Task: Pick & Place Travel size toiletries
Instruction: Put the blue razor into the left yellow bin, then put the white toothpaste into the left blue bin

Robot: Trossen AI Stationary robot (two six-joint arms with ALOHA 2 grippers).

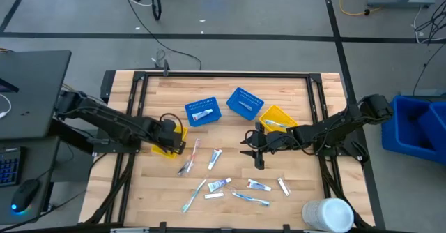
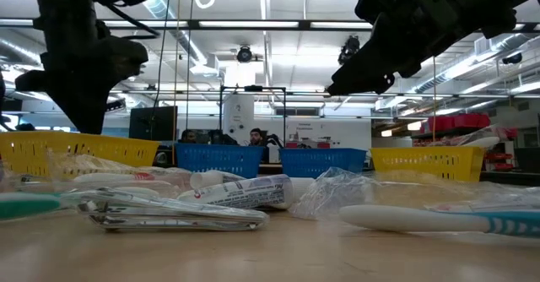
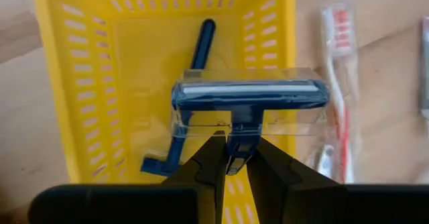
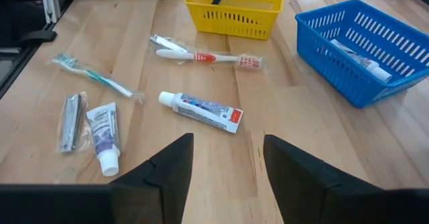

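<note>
L gripper [image 3: 234, 158] is hovering over the left yellow basket [image 3: 60, 83], jaws pinching a dark blue razor [image 3: 249, 95] by its handle stub, head still in its clear cap. A 2nd razor [image 3: 188, 96] is already lying in that basket.

R gripper [image 4: 221, 160] is hanging over the table [image 1: 293, 93] just beside the right yellow basket [image 1: 279, 114], jaws spread, holding nothing.

Rest of the toiletries are lying loose on the table on the near side of the baskets: toothpaste tube [image 4: 201, 110], teal toothbrush [image 4: 94, 76], red toothbrush [image 4: 201, 55], small purple tube [image 4: 104, 133], a wrapped metal item [image 4: 70, 120]. One tube is sitting in a blue basket [image 1: 202, 111].

Handling, my guess: razor is light and stiff, but the clear cap is probably slick and may pop off, so gripping the handle is the safer bet. Tubes are light, slightly squashy, likely to roll; take them mid-body across the width. Brushes are thin and in crinkly wrap; grab mid-handle, expecting some slip.
</note>
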